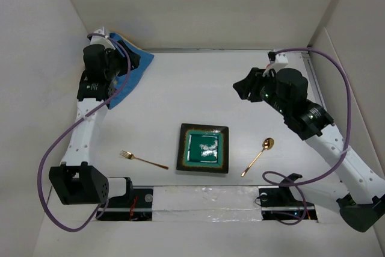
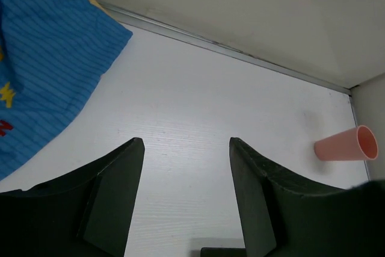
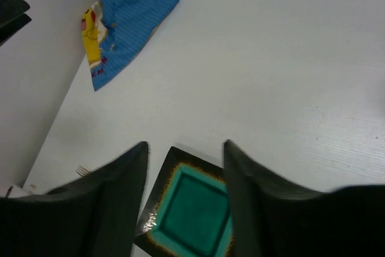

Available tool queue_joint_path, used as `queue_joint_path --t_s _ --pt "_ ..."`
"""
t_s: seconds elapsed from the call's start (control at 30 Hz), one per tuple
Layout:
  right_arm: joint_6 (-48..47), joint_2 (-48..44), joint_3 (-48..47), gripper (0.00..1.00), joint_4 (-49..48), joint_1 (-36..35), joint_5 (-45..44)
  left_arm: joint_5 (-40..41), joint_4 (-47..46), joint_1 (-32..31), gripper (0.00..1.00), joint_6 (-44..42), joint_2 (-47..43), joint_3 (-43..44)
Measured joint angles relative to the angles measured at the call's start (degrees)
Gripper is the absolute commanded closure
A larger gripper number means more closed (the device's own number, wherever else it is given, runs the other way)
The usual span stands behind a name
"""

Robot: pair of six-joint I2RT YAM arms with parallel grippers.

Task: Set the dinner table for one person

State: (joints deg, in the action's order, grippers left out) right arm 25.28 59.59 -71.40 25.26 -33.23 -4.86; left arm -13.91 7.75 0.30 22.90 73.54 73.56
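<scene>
Left fingers [image 2: 114, 203] and right fingers [image 3: 102, 203] hang wide and empty over the white tabletop [image 1: 198, 82], green plate [image 1: 203, 148] flanked by fork [image 1: 143, 159] and spoon [image 1: 258, 156], blue cloth [image 1: 129, 73] far-left, pink cup [image 2: 348, 144] standing upright.

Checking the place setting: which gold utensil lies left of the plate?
The fork, marked by its tines; the round-bowled spoon lies right of the green plate.

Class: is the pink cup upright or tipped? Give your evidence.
Upright: the cup stands on its base on the table, mouth facing up.
</scene>
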Motion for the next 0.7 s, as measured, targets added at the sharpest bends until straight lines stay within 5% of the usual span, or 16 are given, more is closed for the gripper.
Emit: queue_joint_path --t_s 0.07,0.1,0.17,0.23,0.33,0.43,0.57,0.7 --pt "0.00 0.04 1.31 0.69 -0.02 0.57 0.92 2.10 0.50 -0.02 0.46 0.17 -0.02 0.00" --pt "-0.02 -0.02 2.03 0.97 -0.04 0.72 1.49 3.04 0.81 -0.02 0.50 0.24 -0.02 0.00" --pt "0.20 -0.02 3.15 1.00 -0.20 1.31 2.27 5.44 1.60 0.00 0.62 0.31 -0.02 0.00" --pt "0.39 0.07 3.78 1.00 -0.15 1.95 3.85 8.94 2.91 -0.02 0.84 0.61 0.31 0.31" --pt "0.42 0.17 4.00 1.00 -0.39 2.64 6.29 14.14 5.73 0.37 0.99 0.96 3.34 2.99" --pt "0.46 -0.04 5.33 1.00 -1.77 2.84 8.20 16.13 7.37 4.55 0.92 1.77 8.28 5.68" --pt "0.48 -0.42 8.33 1.00 -2.60 2.78 9.88 17.09 8.33 14.40 0.61 3.28 15.19 5.97" --pt "0.46 -0.68 9.38 1.00 -2.60 2.78 10.36 20.72 9.46 17.88 0.58 4.04 23.08 6.75"
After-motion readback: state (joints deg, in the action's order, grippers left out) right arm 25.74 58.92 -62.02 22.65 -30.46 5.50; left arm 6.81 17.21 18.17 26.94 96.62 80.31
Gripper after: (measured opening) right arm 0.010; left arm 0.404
